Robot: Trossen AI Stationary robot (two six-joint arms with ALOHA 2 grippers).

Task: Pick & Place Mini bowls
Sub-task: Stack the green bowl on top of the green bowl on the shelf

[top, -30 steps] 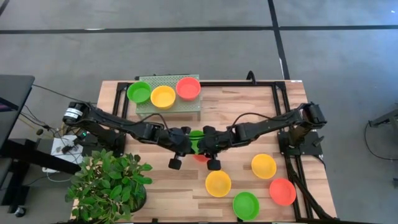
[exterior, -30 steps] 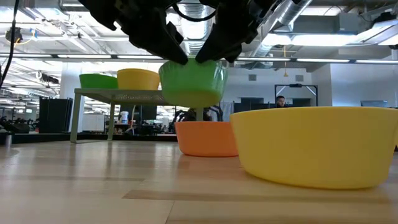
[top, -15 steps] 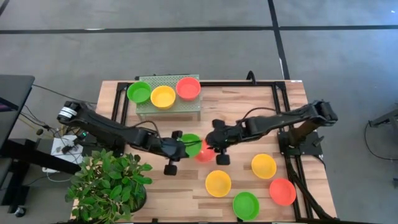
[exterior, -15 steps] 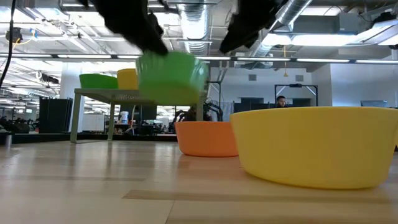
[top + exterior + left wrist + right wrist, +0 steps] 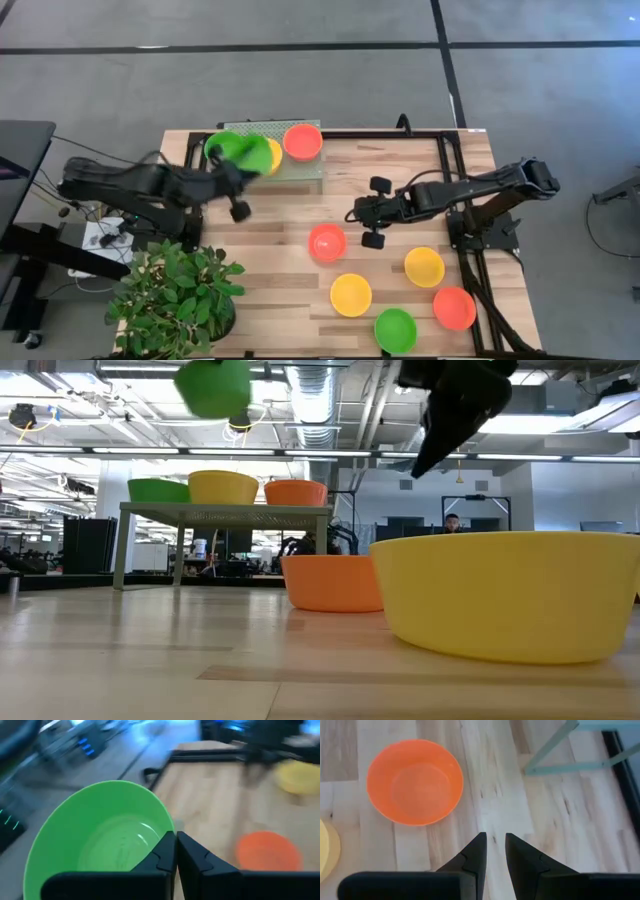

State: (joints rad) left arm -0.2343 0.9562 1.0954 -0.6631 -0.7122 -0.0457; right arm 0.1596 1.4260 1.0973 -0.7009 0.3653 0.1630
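My left gripper (image 5: 236, 168) is shut on a green mini bowl (image 5: 246, 152), held in the air over the pale green mesh rack (image 5: 300, 168). The bowl shows high up in the low view (image 5: 213, 387). On the rack stand a green bowl (image 5: 218, 148), a yellow bowl (image 5: 270, 152) partly hidden by the held one, and a red-orange bowl (image 5: 302, 141). My right gripper (image 5: 357, 213) hovers over bare wood right of mid-table, its fingers (image 5: 495, 847) a narrow gap apart and holding nothing. A red-orange bowl (image 5: 327, 242) rests on the table near it. My left gripper pinches the green bowl's rim (image 5: 165, 831), one finger inside the bowl (image 5: 157, 855) and one outside. The fingers come from the table's left. The bowl is lifted clear above the rack and tilted, its hollow facing the wrist camera.
Near the table's near-right corner sit two yellow bowls (image 5: 351, 294) (image 5: 424, 266), a red-orange bowl (image 5: 454, 308) and a green bowl (image 5: 395, 330). A potted plant (image 5: 175, 290) fills the near-left corner. The rack stands on thin legs (image 5: 555, 747) at the far edge.
Both grippers held the green bowl above mid-table a second ago. My right gripper has come off it and drawn back toward the table's right edge. My left gripper has carried the bowl up and toward the far-left, to above the rack, tipping it on the way.
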